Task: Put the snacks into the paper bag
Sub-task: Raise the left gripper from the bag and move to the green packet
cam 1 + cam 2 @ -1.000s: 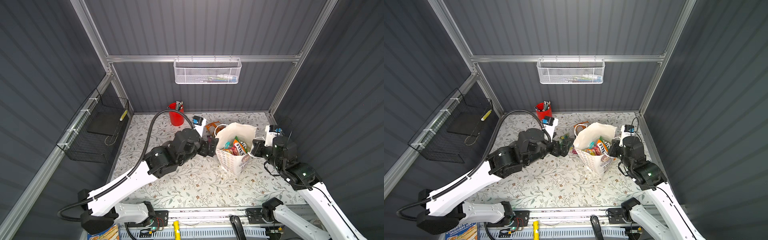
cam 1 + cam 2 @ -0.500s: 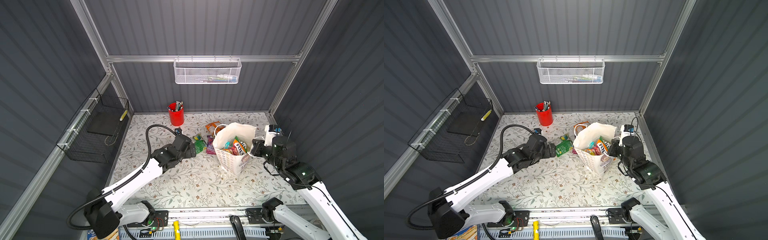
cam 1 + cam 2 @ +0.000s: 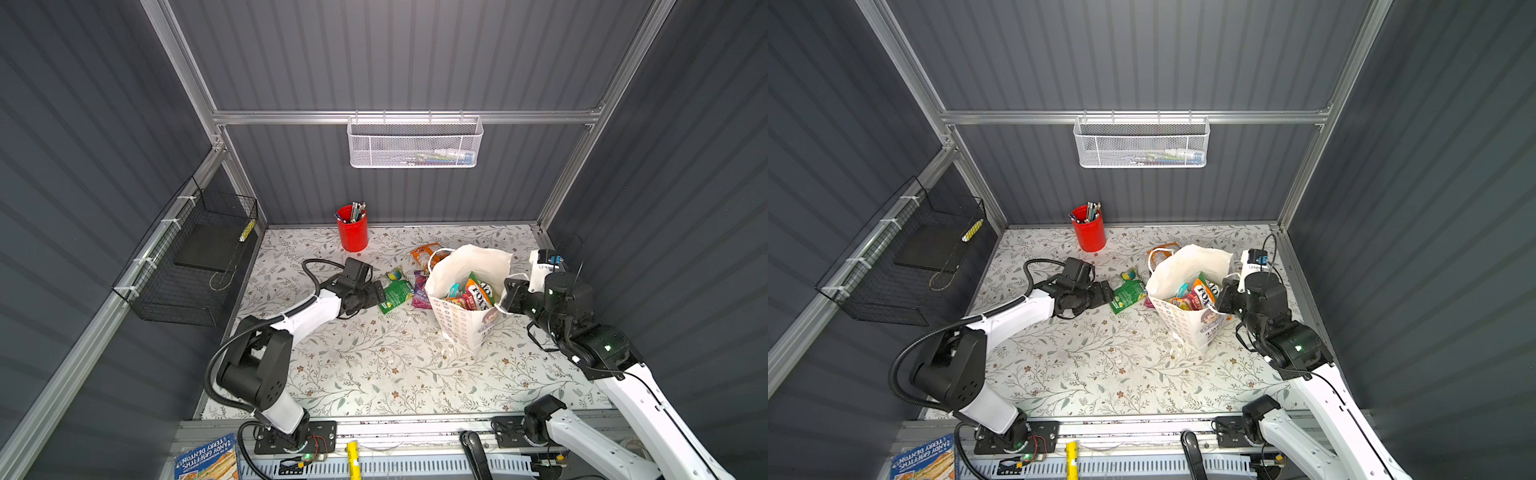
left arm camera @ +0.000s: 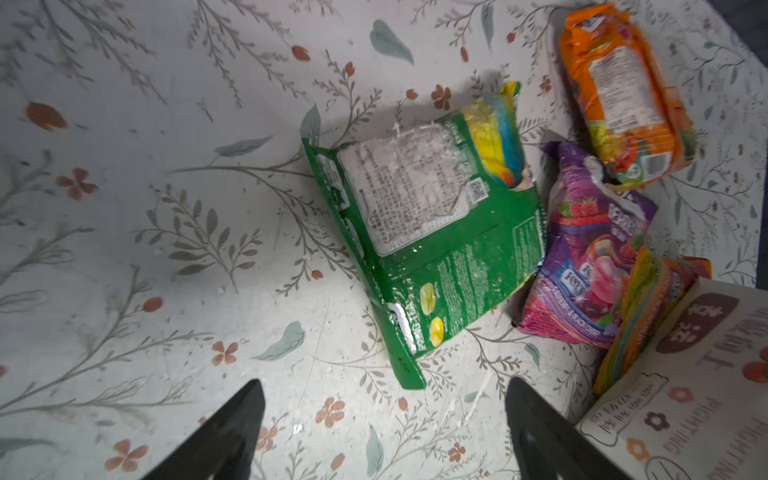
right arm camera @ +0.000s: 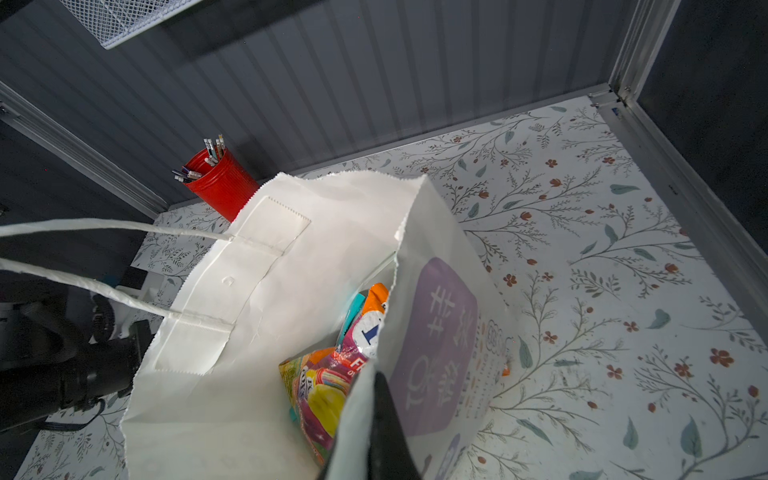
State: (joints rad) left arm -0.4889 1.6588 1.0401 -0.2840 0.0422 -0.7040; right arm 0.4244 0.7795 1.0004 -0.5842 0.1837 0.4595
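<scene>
The white paper bag [image 3: 465, 332] stands upright at the right of the table, with several snacks [image 3: 469, 291] showing in its open mouth. My right gripper [image 5: 374, 384] is shut on the bag's right-hand rim and holds it open. Three more snacks lie on the table to the left of the bag: a green packet [image 4: 436, 232], a purple one [image 4: 590, 266] and an orange one [image 4: 623, 91]. My left gripper [image 4: 384, 386] is open and low over the table. The green packet's near corner lies just ahead of its fingertips, untouched.
A red cup of pens [image 3: 352, 232] stands at the back wall. A white mesh basket [image 3: 415, 143] hangs on the back rail, and a black wire basket [image 3: 195, 257] hangs on the left wall. The bag's printed side [image 4: 685, 374] stands close to my left gripper's right finger.
My left arm has come down from beside the bag's mouth to table level by the green packet. The right gripper and the bag have not moved.
</scene>
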